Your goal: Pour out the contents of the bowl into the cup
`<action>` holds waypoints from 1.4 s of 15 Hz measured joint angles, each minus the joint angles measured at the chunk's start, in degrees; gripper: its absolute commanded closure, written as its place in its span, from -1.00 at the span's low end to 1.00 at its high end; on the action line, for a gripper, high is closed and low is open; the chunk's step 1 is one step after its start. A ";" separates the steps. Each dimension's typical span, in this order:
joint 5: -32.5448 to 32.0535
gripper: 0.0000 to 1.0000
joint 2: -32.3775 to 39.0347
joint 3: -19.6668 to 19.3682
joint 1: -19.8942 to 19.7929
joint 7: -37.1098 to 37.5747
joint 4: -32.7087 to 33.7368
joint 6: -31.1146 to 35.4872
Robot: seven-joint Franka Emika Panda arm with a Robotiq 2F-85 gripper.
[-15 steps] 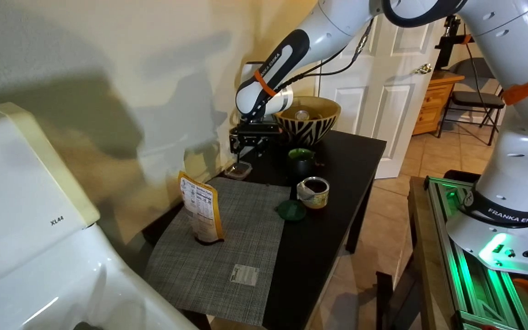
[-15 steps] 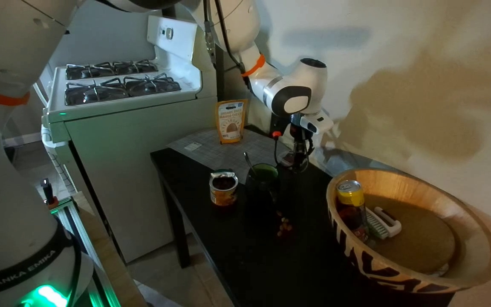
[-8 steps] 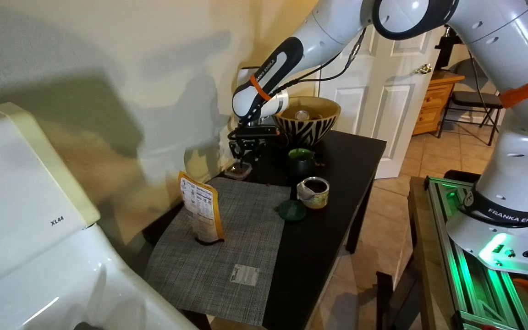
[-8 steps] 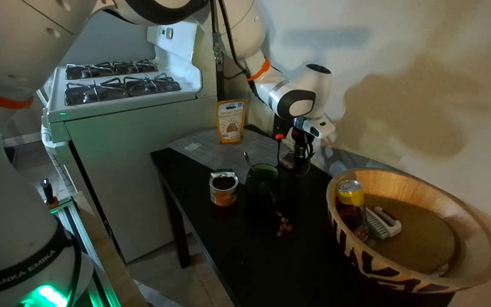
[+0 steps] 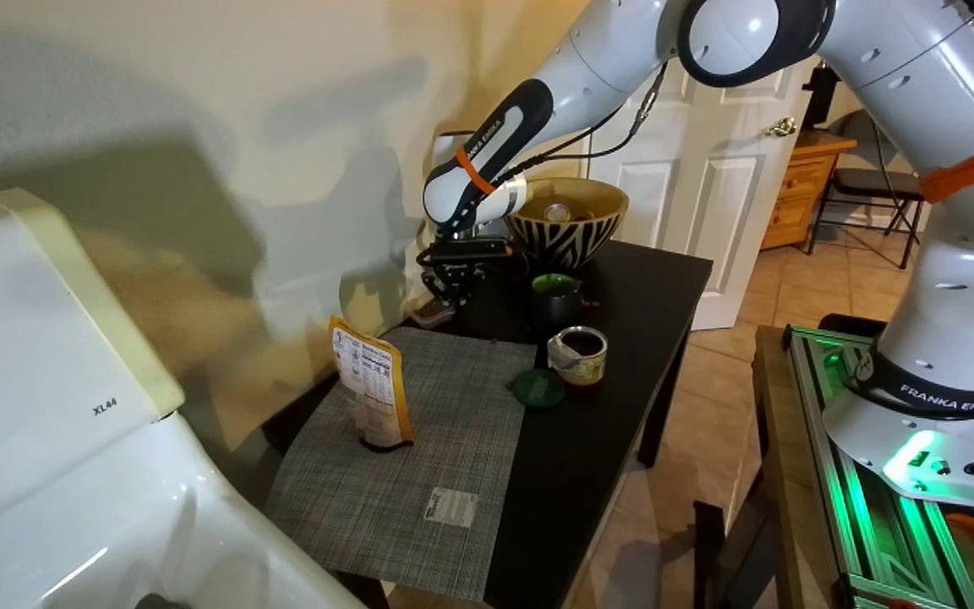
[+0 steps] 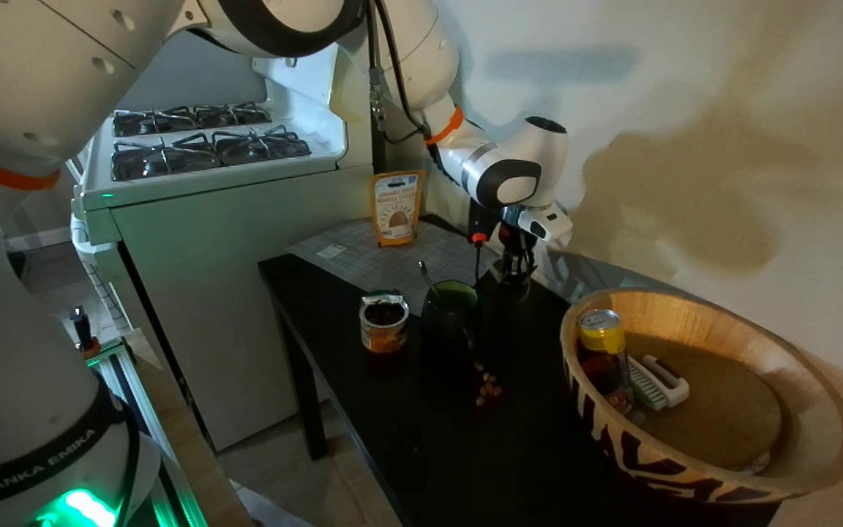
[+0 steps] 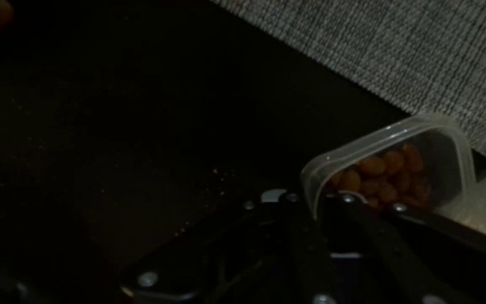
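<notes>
The bowl, a small clear plastic tub point(image 7: 378, 141) of orange-brown dried pieces, shows at the right of the wrist view and looks tilted. Its near wall runs between the fingers of my gripper point(image 7: 314, 202), which are shut on it. In an exterior view the tub point(image 5: 431, 315) stands close to the wall, under the gripper point(image 5: 455, 296). From the opposite side, the gripper point(image 6: 515, 274) hides most of it. The cup, a dark mug with a green inside, is visible in both exterior views point(image 5: 556, 303) point(image 6: 451, 322), apart from the gripper. A spoon handle point(image 6: 425, 272) sticks out of it.
Beside the cup stands an opened tin point(image 5: 580, 355), with a green lid point(image 5: 538, 388) near it. An upright pouch point(image 5: 377, 389) is on the grey placemat point(image 5: 470, 457). A large zebra-patterned bowl point(image 5: 567, 237) holds a can and a brush. Loose pieces point(image 6: 489, 386) lie by the cup.
My gripper has moved down a little and its fingers have come together on the tub's wall. The tub has shifted slightly toward the wall and tipped.
</notes>
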 measured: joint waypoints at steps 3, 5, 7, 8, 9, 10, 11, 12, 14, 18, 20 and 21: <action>-0.04 0.95 0.05 0.10 0.26 -0.09 0.84 -1.93; -0.41 0.95 -0.34 0.11 0.65 -0.70 1.00 -3.20; -1.75 0.95 -1.83 -0.18 1.56 -0.95 0.29 -4.02; -2.93 0.95 -3.12 -0.64 2.34 -0.91 -0.70 -4.03; -4.34 0.95 -4.68 -1.31 3.36 -0.71 -2.01 -4.02; -5.99 0.95 -6.45 -2.08 4.49 -0.39 -3.63 -4.00; -7.82 0.95 -8.45 -2.89 5.73 0.01 -5.55 -3.98; -9.87 0.95 -10.72 -3.73 7.11 0.80 -7.84 -3.84; -14.16 0.95 -15.54 -5.19 9.90 3.29 -13.21 -2.72; -22.81 0.95 -25.20 -7.20 13.53 11.19 -24.83 3.99; -27.32 0.95 -29.94 -7.92 13.80 14.71 -30.66 7.21; -29.54 0.95 -32.29 -8.30 13.61 16.09 -33.50 8.39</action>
